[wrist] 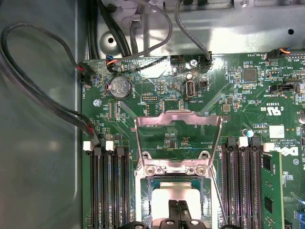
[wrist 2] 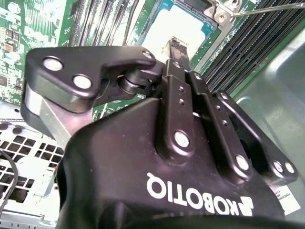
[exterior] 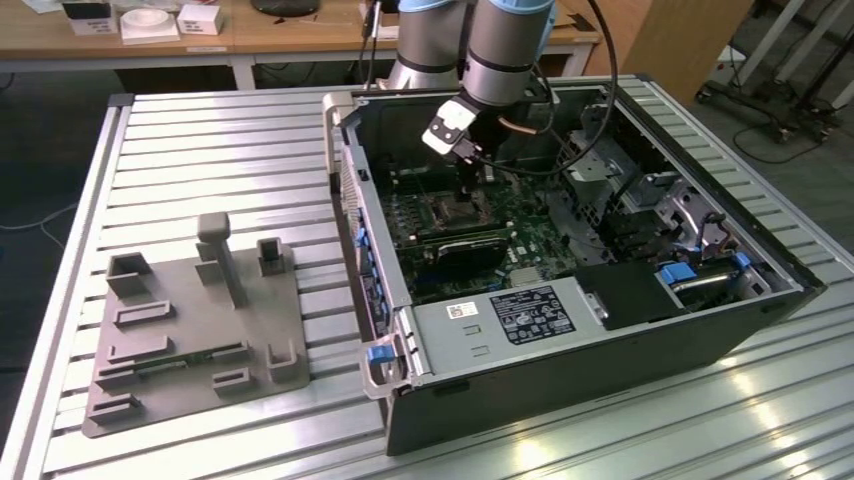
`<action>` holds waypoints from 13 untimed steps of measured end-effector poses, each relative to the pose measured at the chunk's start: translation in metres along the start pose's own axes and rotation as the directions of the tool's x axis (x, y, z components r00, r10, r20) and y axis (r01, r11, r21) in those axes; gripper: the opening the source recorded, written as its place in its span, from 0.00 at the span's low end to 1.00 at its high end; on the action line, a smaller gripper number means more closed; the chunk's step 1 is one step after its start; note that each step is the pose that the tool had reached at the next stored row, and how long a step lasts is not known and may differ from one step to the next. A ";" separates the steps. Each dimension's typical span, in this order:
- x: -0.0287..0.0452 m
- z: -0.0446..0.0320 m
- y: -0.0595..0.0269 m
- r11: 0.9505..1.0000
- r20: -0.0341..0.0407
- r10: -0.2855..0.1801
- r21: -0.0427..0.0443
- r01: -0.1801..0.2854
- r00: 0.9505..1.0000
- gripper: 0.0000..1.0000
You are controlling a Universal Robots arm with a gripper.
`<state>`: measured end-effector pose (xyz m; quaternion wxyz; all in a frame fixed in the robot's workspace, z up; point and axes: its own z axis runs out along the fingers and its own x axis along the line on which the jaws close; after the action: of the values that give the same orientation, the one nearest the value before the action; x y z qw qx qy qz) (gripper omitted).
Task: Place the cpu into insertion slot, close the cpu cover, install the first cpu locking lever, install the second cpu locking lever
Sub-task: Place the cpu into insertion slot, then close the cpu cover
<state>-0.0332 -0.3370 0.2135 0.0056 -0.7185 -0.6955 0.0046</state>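
Observation:
The cpu (wrist: 162,198) lies flat, silver top up, inside the insertion slot (wrist: 145,200) on the green motherboard. My gripper (wrist: 177,210) hangs right over the chip, its two black fingers pressed together with nothing seen between them. In the second wrist view the fingertips (wrist 2: 177,47) end just above the cpu (wrist 2: 167,28). The cpu cover (wrist: 178,115), a silvery frame with a window, stands swung open on its hinge beyond the socket. A thin locking lever (wrist: 217,191) runs along one side of the socket. In the exterior view the gripper (exterior: 467,195) reaches down into the open computer case, over the insertion slot (exterior: 461,212).
Black memory slots (wrist: 107,191) flank the socket on both sides, with a green memory card (wrist: 270,191) in one. Cables (wrist: 43,95) loop along the case wall. A white-labelled silver-grey box (exterior: 527,315) fills the case's front. A grey fixture (exterior: 200,320) sits on the table at the exterior view's left.

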 end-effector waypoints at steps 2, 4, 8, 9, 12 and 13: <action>0.0000 0.0000 0.0000 1.000 0.000 0.000 0.000 0.000 1.000 0.12; 0.0000 0.0000 0.0000 1.000 0.000 0.000 0.000 0.000 1.000 0.12; 0.0000 0.0000 0.0000 1.000 0.002 0.000 0.000 0.000 1.000 0.10; 0.0000 0.0000 0.0000 1.000 0.002 0.000 0.000 0.000 1.000 0.10; 0.0000 0.0000 0.0000 1.000 0.002 0.000 0.000 0.000 1.000 0.10; 0.0000 0.0000 0.0000 1.000 0.002 0.000 0.000 0.000 1.000 0.10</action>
<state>-0.0332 -0.3370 0.2135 0.0048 -0.7185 -0.6955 0.0054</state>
